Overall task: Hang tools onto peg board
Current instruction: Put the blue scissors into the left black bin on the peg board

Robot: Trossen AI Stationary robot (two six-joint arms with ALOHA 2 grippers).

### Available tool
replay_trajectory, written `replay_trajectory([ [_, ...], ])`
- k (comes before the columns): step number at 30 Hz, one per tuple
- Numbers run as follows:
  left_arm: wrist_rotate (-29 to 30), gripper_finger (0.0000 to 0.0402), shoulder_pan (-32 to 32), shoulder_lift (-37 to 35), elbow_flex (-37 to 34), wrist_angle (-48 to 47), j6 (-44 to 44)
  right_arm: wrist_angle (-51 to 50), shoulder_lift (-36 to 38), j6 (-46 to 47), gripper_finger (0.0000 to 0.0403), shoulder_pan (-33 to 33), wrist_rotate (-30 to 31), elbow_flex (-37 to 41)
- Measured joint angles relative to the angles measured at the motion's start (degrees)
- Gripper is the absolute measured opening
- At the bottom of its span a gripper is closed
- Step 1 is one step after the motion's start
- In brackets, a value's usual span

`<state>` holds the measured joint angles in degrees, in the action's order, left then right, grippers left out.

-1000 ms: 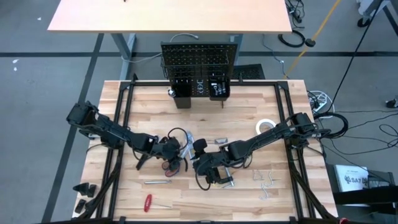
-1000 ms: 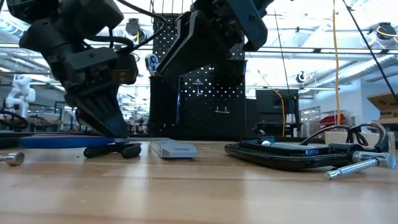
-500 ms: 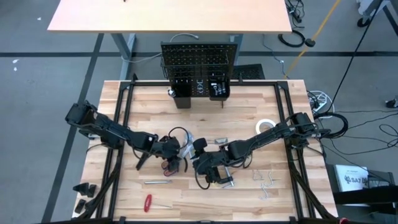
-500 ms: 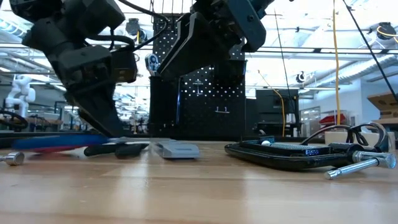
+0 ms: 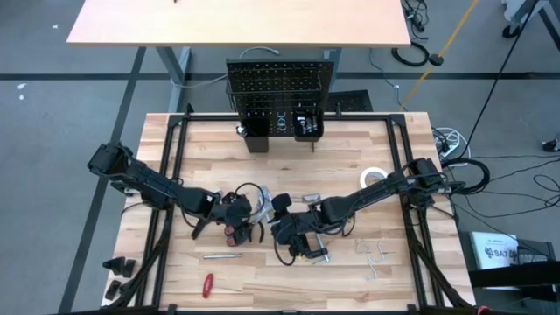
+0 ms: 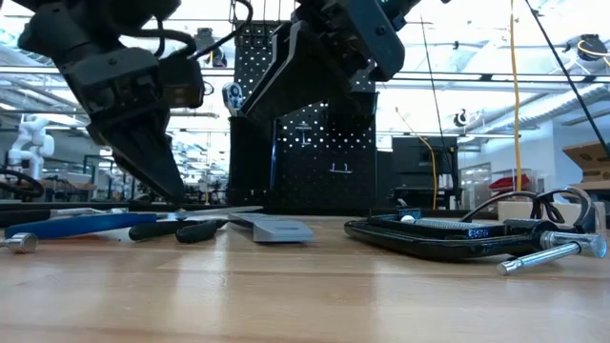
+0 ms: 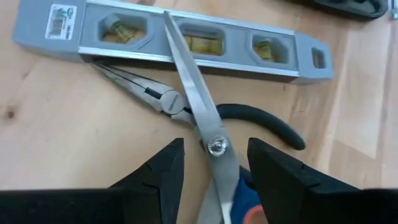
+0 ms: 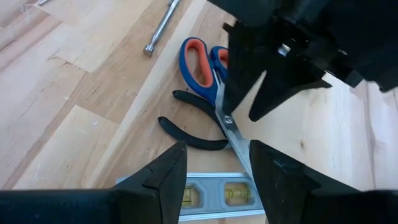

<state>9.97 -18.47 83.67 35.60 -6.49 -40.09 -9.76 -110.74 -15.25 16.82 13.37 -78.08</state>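
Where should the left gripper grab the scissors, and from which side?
Probably at the pivot screw, from straight above. The scissors lie flat and closed across the pliers, blade tip resting on the level. The left gripper, jaws open, already straddles the pivot, the narrowest part.

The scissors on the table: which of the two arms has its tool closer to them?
Left. The left tool straddles the scissors at their pivot screw, fingers open on either side. The right tool hovers beyond the blade tips, over the level, also open.
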Motion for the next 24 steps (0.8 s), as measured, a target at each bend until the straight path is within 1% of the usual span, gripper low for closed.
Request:
replay_trajectory([
  [7,1.09,0.0173,-1.22,2.2,1.41,-0.47,0.62,0.07,0.0,0.24,0.0166,-0.04,0.0,0.0],
  [15,2.17,0.0173,-1.49,8.85,1.82,1.24,1.65,-0.03,0.0,1.1,0.0166,-0.02,0.0,0.0],
  [19,2.28,0.0173,-1.48,9.63,1.85,1.58,1.98,-0.34,0.0,1.11,0.0166,-0.02,0.0,0.0],
  [22,2.27,0.0161,-1.48,8.4,1.79,1.57,3.0,-0.48,0.0,1.11,0.0166,-0.02,0.0,0.0],
  [24,2.18,0.014,-1.43,7.34,1.66,0.96,3.42,-0.46,0.0,1.11,0.0166,-0.02,0.0,0.0],
])
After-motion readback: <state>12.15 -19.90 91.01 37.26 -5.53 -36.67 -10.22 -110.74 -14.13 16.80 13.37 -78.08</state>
